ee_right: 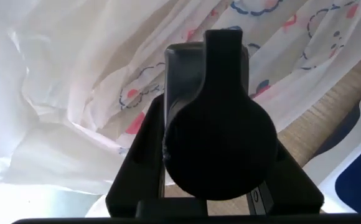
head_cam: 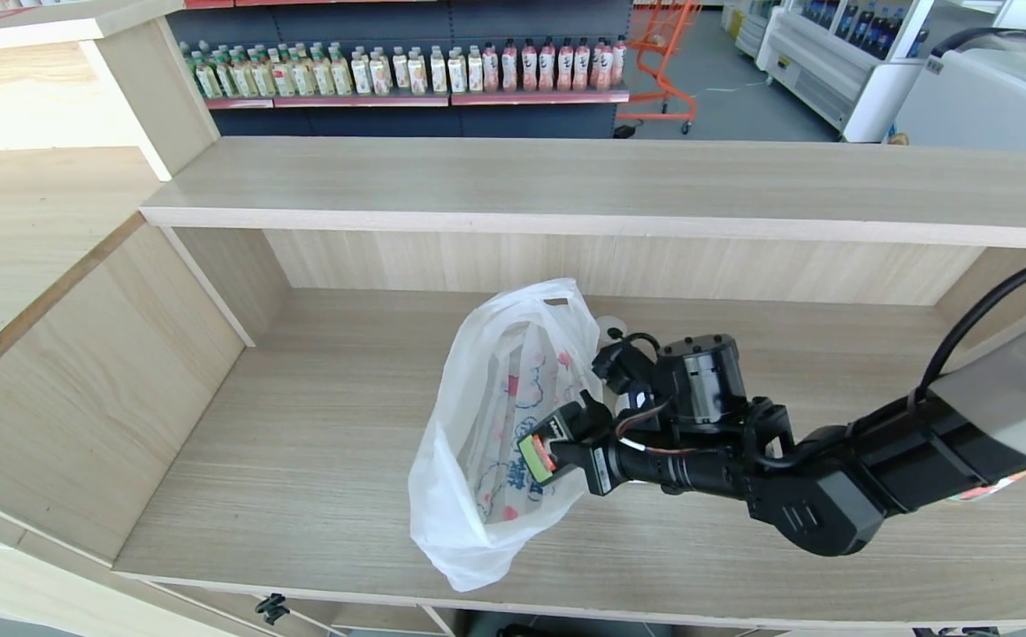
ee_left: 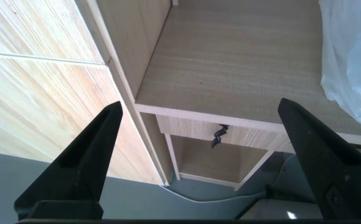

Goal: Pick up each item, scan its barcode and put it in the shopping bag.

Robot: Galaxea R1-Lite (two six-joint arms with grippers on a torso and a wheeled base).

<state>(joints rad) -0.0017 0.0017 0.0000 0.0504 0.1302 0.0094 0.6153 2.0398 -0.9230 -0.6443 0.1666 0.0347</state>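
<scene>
A translucent white shopping bag [head_cam: 495, 425] lies on the wooden counter [head_cam: 301, 460] with its mouth facing the right arm; something with red and blue print shows through it [ee_right: 137, 99]. My right gripper [head_cam: 541, 453] is at the bag's mouth, shut on a small pump bottle with a green and red label. In the right wrist view the bottle [ee_right: 179, 68] looks grey and is mostly hidden behind its own black pump top. My left gripper [ee_left: 200, 107] is open, its fingers [ee_left: 93, 155] wide apart, off the counter's front left corner.
The counter is a recess with a back wall [head_cam: 619, 265], a raised ledge [head_cam: 601, 190] above it and a side wall [head_cam: 97, 389] on the left. A flat white and blue thing [ee_right: 355, 177] lies beside the bag. Bottle shelves [head_cam: 407, 75] stand far behind.
</scene>
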